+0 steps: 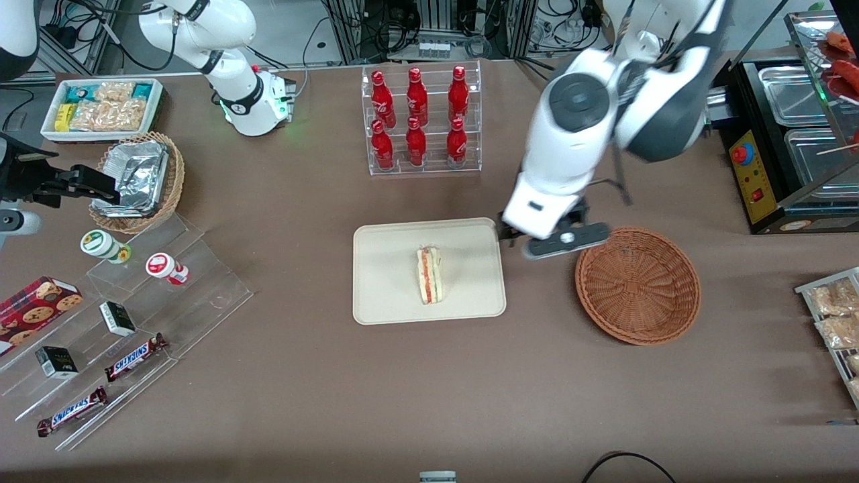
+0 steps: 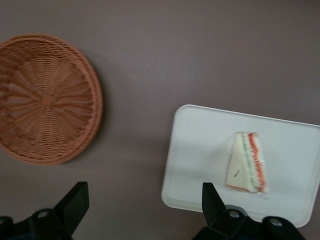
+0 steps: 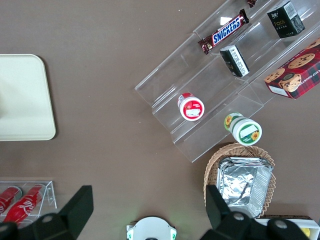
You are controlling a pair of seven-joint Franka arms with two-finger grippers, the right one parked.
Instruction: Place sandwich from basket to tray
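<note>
The sandwich (image 1: 429,274) (image 2: 246,162), a white wedge with red and green layers, lies on its side near the middle of the cream tray (image 1: 382,282) (image 2: 200,150). The reddish-brown wicker basket (image 1: 637,285) (image 2: 45,97) stands empty beside the tray, toward the working arm's end of the table. My left gripper (image 1: 520,235) (image 2: 144,192) hangs above the bare table between the tray's edge and the basket. It is open, nothing is between its fingers, and it touches neither the tray nor the basket.
A clear rack of red bottles (image 1: 419,121) stands farther from the front camera than the tray. A stepped acrylic stand with snacks (image 1: 134,315), a tan basket of foil containers (image 1: 137,181) and a white snack bin (image 1: 100,107) lie toward the parked arm's end. A black food warmer (image 1: 785,134) stands at the working arm's end.
</note>
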